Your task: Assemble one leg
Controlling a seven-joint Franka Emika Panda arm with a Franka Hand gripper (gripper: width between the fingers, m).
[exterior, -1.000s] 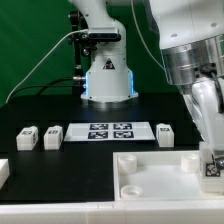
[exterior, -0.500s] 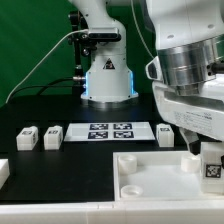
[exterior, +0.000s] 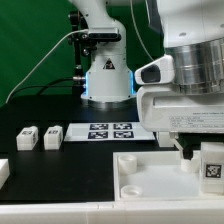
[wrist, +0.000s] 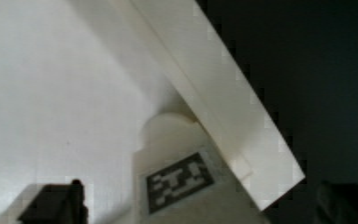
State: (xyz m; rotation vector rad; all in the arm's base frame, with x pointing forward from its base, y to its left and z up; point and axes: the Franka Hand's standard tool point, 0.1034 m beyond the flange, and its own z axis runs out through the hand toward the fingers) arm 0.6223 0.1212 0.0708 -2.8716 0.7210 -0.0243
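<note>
1. My hand (exterior: 203, 152) hangs low over the near corner of the large white square plastic piece (exterior: 150, 172), at the exterior view's right.
2. The small white plastic leg (exterior: 212, 160), with a black-and-white square marker on its face, stands on this corner of the large piece. It is directly under my hand.
3. In the exterior view one dark finger (exterior: 186, 150) is just beside the leg, on the side of the exterior view's left. A strip of white shows between them, so they do not touch.
4. In the wrist view the leg (wrist: 179, 180) lies between the two sides of my hand. The finger (wrist: 51, 204) that I can see there is also apart from it.
5. My hand is spread and pinches nothing.
6. The leg appears upright, with its long axis vertical. Its marker face is turned to the exterior camera. The picture's edge cuts off its far side.
7. In the wrist view a rounded recess of the large piece (wrist: 69, 90) shows just behind the leg.
8. Two more small white blocks with markers (exterior: 27, 137) (exterior: 52, 136) lie side by side on the black desk (exterior: 40, 108), well apart from my hand, at the exterior view's left.
9. The marker board (exterior: 110, 131) lies flat on the desk between these blocks and my hand.
</note>
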